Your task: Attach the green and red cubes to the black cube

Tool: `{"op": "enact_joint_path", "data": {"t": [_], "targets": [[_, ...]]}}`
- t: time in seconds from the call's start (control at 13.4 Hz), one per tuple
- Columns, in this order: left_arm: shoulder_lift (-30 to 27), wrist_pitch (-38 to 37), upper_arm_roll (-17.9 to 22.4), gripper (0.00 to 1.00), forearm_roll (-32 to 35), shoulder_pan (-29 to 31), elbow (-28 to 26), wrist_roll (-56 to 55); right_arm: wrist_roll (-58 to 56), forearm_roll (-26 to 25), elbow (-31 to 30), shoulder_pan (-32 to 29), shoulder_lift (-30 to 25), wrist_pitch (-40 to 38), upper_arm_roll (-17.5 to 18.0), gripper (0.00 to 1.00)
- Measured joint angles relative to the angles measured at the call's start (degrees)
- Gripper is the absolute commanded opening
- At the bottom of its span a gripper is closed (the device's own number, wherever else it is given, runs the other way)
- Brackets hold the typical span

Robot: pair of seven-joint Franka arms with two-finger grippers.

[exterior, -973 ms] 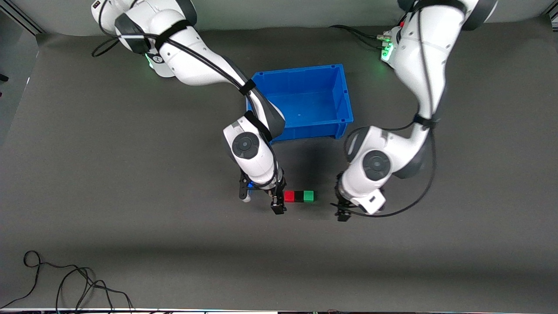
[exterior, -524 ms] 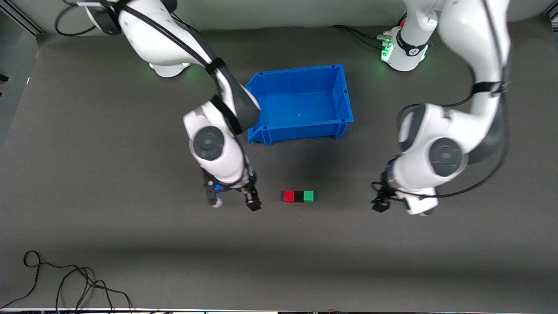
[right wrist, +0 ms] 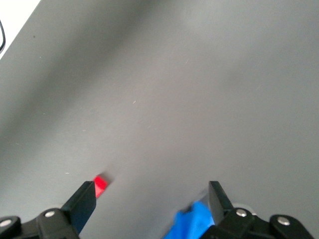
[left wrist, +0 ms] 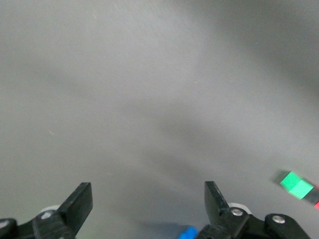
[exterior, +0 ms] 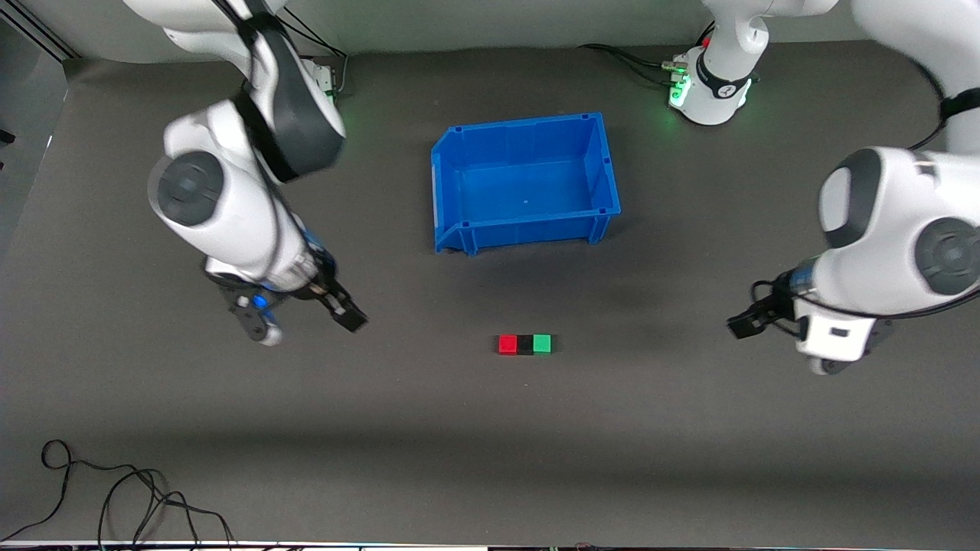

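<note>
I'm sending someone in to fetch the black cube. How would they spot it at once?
Start at the blue bin mid-table. Nearer the front camera than the bin, three tiny cubes sit touching in a row on the grey mat. The black cube is the middle one, between the red cube and the green cube.

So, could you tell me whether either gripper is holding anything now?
Nothing is held: left gripper and right gripper are both open over bare mat.

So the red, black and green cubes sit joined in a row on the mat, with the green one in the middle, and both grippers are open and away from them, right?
Not quite. The front view shows the black cube in the middle, with the red cube and green cube at its ends. The rest holds: left gripper and right gripper are open and away from them.
</note>
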Motion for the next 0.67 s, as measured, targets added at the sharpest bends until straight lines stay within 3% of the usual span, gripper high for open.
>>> {"op": "enact_joint_path", "data": {"t": [0.3, 0.67], "targets": [[-5.9, -2.0, 0.1, 1.0, 0.0, 4.6, -1.0, 11.3, -12.9, -5.6, -4.6, -1.6, -8.0, -2.8, -0.2, 1.0], [-8.5, -3.5, 0.0, 1.0, -0.1, 5.1, 1.9, 28.6, -39.3, -6.1, -4.9, -13.7, -13.4, -6.1, 1.7, 1.0]]}}
